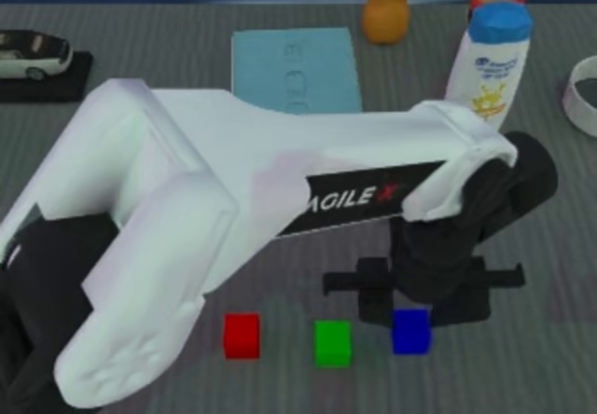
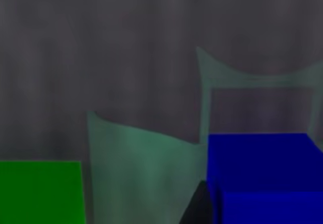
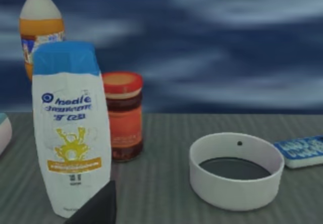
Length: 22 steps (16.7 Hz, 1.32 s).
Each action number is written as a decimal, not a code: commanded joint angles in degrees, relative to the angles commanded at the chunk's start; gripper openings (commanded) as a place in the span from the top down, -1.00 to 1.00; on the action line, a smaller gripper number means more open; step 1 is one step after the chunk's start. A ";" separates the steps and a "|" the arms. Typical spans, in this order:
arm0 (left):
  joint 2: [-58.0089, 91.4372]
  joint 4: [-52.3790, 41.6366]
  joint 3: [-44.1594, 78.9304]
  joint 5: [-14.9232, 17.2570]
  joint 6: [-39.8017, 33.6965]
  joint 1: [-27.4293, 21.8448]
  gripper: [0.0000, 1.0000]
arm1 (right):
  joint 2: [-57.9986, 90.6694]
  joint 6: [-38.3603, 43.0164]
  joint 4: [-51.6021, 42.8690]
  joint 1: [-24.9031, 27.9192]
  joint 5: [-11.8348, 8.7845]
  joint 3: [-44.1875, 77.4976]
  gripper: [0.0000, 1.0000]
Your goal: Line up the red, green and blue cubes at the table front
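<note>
Broad dark grey ribbed counter (image 1: 560, 358), three cubes in a row at its front. Large white AgileX left arm (image 1: 187, 209) reaching across from the top view's left, its black gripper (image 1: 410, 316) low over the deep blue matte cube (image 1: 410, 331). Left wrist view: dark finger at the left edge of the blue cube, jaws parted round it, contact w/ the faces not confirmable; looks like a release, not a clamp. Right arm out of the top view, parked toward the counter's right per its wrist cam; jaws not readable.

Step in hand, judged: setting down the last cube. Advice: widen jaws fully before lifting, rise straight up, no sideways drift — bright green matte cube (image 1: 333, 343) just beside, near one finger. Blue sits slightly farther back than green and bright red matte cube (image 1: 242, 336); row approx. straight, gaps roughly even.

Count:
- arms in top view: 1
- cubes: 3 (1 red, 1 green, 1 blue), all apart, none stacked
</note>
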 joint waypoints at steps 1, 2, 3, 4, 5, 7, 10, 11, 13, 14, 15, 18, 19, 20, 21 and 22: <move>0.00 0.00 0.00 0.00 0.00 0.00 -0.51 | 0.00 0.00 0.00 0.00 0.00 0.00 -1.00; 0.00 0.00 0.00 0.00 0.00 0.00 -0.66 | 0.00 0.00 0.00 0.00 0.00 0.00 -1.00; 0.00 0.00 0.00 0.00 0.00 0.00 -0.81 | 0.00 0.00 0.00 0.00 0.00 0.00 -1.00; 0.00 0.00 0.00 0.00 0.00 0.00 -0.96 | 0.00 0.00 0.00 0.00 0.00 0.00 -1.00; 0.00 0.00 0.00 0.00 0.00 0.00 -1.00 | 0.00 0.00 0.00 0.00 0.00 0.00 -1.00; 0.00 0.00 0.00 0.00 0.00 0.00 -1.00 | 0.00 0.00 0.00 0.00 0.00 0.00 -1.00; 0.00 0.00 0.00 0.00 0.00 0.00 -1.00 | 0.00 0.00 0.00 0.00 0.00 0.00 -1.00; 0.00 0.00 0.00 0.00 0.00 0.00 -1.00 | 0.00 0.00 0.00 0.00 0.00 0.00 -1.00; -0.03 -0.01 0.01 0.00 0.00 0.13 -1.00 | 0.00 0.00 0.00 0.00 0.00 0.00 -1.00; -0.02 -0.21 0.20 0.00 0.00 0.10 -1.00 | 0.00 0.00 0.00 0.00 0.00 0.00 -1.00; -0.09 -1.01 0.99 -0.01 -0.03 0.08 -1.00 | 0.00 0.00 0.00 0.00 0.00 0.00 -1.00; -1.05 -6.74 5.48 -0.08 -0.21 0.47 -1.00 | 0.00 0.00 0.00 0.00 0.00 0.00 -1.00; -1.49 -9.24 7.22 -0.07 -0.25 0.63 -1.00 | 0.00 0.00 0.00 0.00 0.00 0.00 -1.00; -1.91 -11.37 8.88 -0.06 -0.28 0.78 -1.00 | 0.00 0.00 0.00 0.00 0.00 0.00 -1.00; -2.29 -12.90 10.24 -0.04 -0.29 0.90 -1.00 | 0.00 0.00 0.00 0.00 0.00 0.00 -1.00; -2.63 -13.82 11.09 -0.03 -0.26 1.02 -1.00 | 0.00 0.00 0.00 0.00 0.00 0.00 -1.00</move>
